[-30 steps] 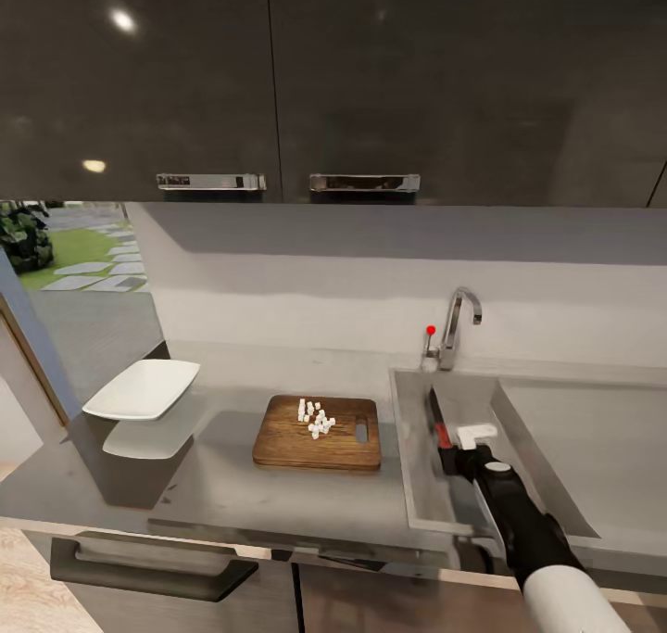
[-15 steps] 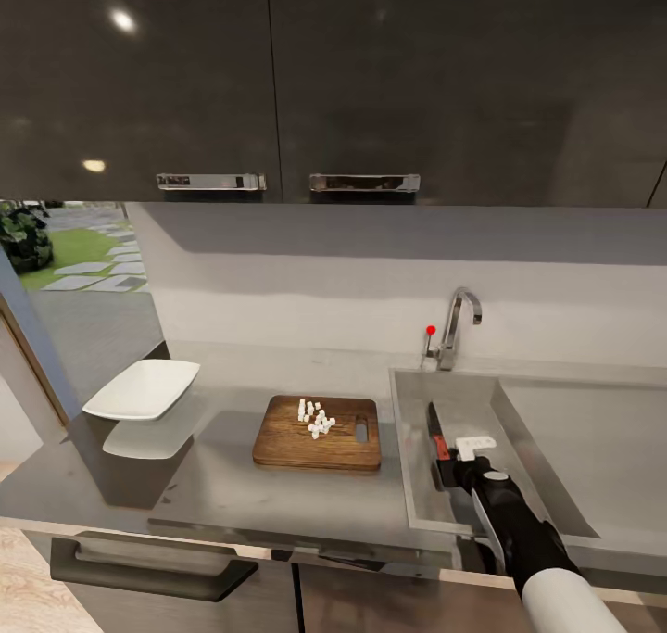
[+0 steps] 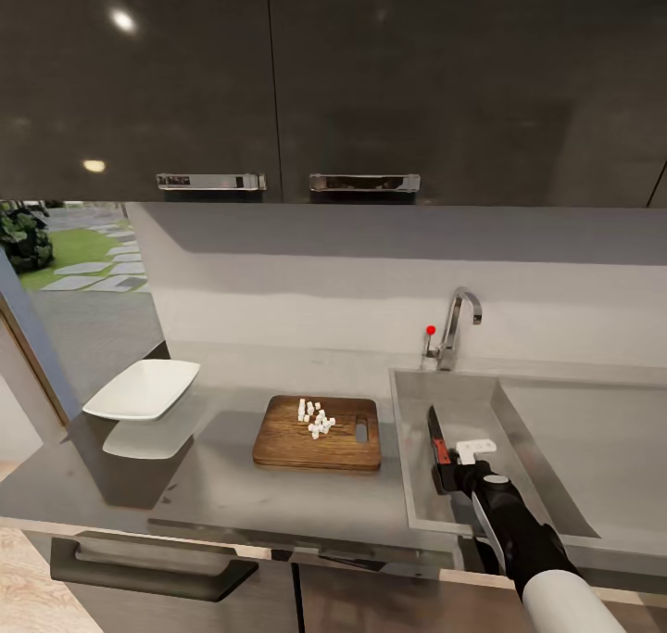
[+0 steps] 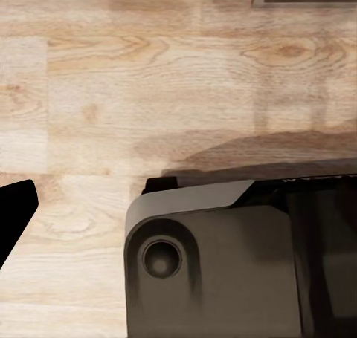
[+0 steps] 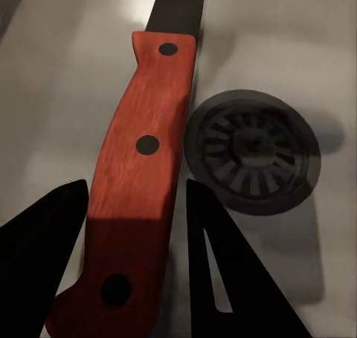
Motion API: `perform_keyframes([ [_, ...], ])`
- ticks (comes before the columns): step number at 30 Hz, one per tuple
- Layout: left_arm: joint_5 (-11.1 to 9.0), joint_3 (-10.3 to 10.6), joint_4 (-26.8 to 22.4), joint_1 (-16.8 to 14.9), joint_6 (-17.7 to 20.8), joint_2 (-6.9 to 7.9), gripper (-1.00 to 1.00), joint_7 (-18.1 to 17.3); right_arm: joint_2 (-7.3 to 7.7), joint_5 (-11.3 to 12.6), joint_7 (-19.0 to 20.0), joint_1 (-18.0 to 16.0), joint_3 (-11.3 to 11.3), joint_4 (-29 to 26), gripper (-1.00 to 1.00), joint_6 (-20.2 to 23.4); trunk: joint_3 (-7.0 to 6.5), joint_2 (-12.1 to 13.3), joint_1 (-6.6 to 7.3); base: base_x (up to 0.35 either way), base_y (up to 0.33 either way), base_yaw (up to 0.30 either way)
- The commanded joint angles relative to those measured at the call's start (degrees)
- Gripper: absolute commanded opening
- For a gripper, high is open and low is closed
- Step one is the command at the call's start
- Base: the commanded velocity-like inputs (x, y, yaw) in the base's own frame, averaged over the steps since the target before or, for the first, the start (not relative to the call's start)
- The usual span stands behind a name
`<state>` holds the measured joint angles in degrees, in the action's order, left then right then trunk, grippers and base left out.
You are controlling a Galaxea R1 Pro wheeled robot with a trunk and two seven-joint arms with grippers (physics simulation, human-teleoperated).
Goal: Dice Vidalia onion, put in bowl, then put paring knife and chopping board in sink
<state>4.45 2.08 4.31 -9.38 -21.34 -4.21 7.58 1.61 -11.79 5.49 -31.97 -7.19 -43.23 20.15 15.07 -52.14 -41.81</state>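
The worktop (image 3: 278, 494) runs from the left end, where the white bowl (image 3: 142, 388) stands near the corner, to the sink (image 3: 415, 485) at the right, and its steel front edge lies just above the grey cabinet doors. Between the bowl and the chopping board (image 3: 318, 434) there is a bare stretch of dark surface; the board lies flat just beside the left rim of the sink, with its handle slot toward the sink, and a small heap of white diced onion (image 3: 316, 418) rests on it. Behind the sink the faucet (image 3: 457, 325) stands at the back wall, well apart from the board. Inside the sink, along its left wall, the right arm reaches forward and down from the lower right, and the right pincer (image 3: 454, 462) is low in the basin. In the right wrist view its 2 dark fingers (image 5: 223, 271) stand at both sides of the red-orange handle of the paring knife (image 5: 137, 182), but there I cannot tell if they press on it or are a little apart. The knife's dark blade points away from the arm, toward the back of the sink, and the round drain (image 5: 253, 151) lies just beside the handle. The left wrist view shows a light wooden floor (image 4: 149, 93) and a dark part of the robot, and a tip of one black finger of the left pincer (image 4: 11, 212) at the border; its state I cannot tell.
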Motion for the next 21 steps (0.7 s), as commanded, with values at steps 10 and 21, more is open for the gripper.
perform_keyframes([
  [10,0.49,0.20,0.26,-0.11,-0.37,-0.01,1.00,0.51,-0.08,-0.61,0.60,-0.02,-0.19,-0.10,1.00,0.32,0.08,-0.06,-0.01,0.000,0.000,0.000],
  [21,0.51,0.20,0.26,-0.11,-0.30,-0.04,1.00,0.52,-0.01,-0.61,0.59,-0.02,-0.28,-1.21,1.00,0.51,0.08,-0.06,-0.01,0.000,0.000,0.000],
])
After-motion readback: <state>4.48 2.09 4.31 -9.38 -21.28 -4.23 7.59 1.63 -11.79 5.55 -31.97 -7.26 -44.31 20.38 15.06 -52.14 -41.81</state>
